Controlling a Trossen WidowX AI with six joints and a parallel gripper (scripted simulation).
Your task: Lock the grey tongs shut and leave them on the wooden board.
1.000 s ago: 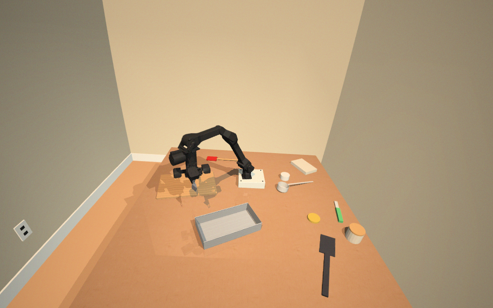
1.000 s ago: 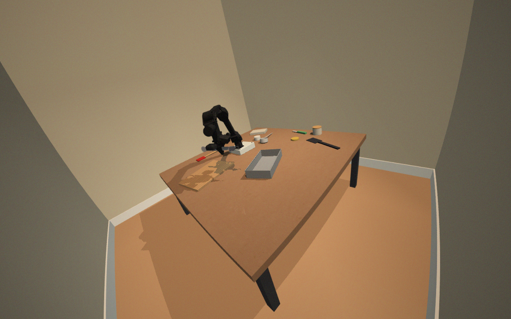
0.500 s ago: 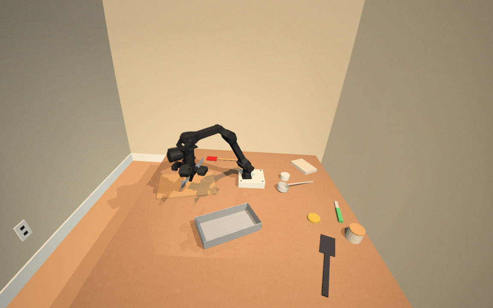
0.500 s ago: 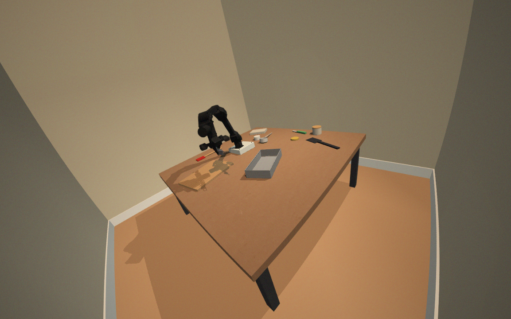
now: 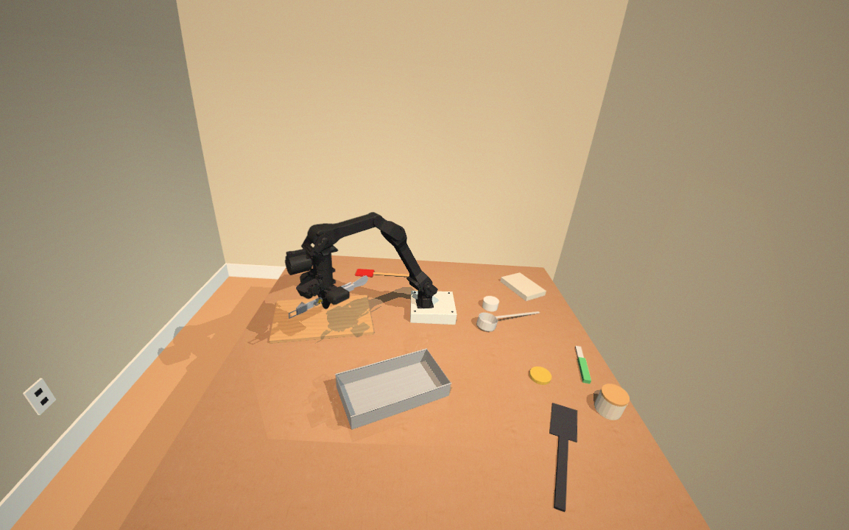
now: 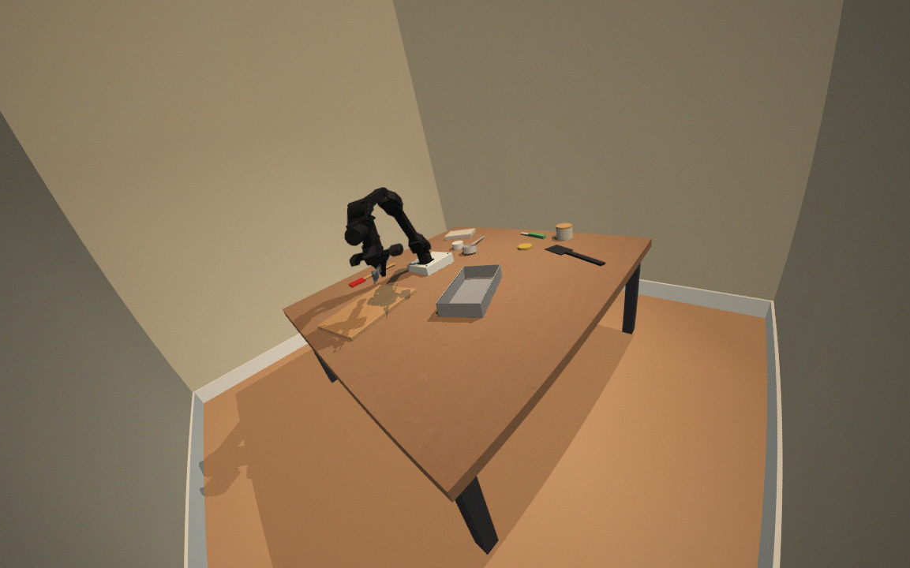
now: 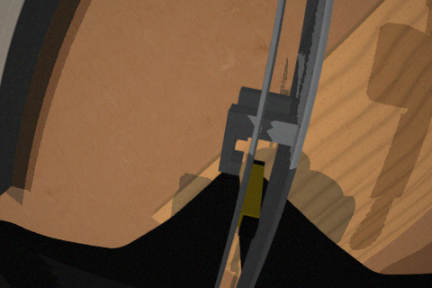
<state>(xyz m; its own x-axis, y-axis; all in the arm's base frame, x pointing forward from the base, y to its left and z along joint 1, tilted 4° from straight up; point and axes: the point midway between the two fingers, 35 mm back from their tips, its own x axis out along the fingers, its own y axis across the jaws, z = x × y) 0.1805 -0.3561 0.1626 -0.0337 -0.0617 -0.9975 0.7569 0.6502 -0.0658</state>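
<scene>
In the top view, the black arm reaches left from its white base, and the pincer, left of centre, is pinching the grey tongs, which slant from lower left to upper right above the wooden board. The roasting tin sits below the centre of the frame on the surface, without the tongs in it. A red-headed utensil lies behind the board, and a black spatula lies at lower right. In the exterior view, the tongs are small and partly hidden under the pincer, left of centre, beyond the board. In the wrist view, the tongs' two long arms run from the top of the frame to the bottom, near each other with a gap between; a yellow piece shows in that gap. The board spreads behind them at right, and part of the tin fills the upper left. Whether the hinge is locked, I cannot tell.
</scene>
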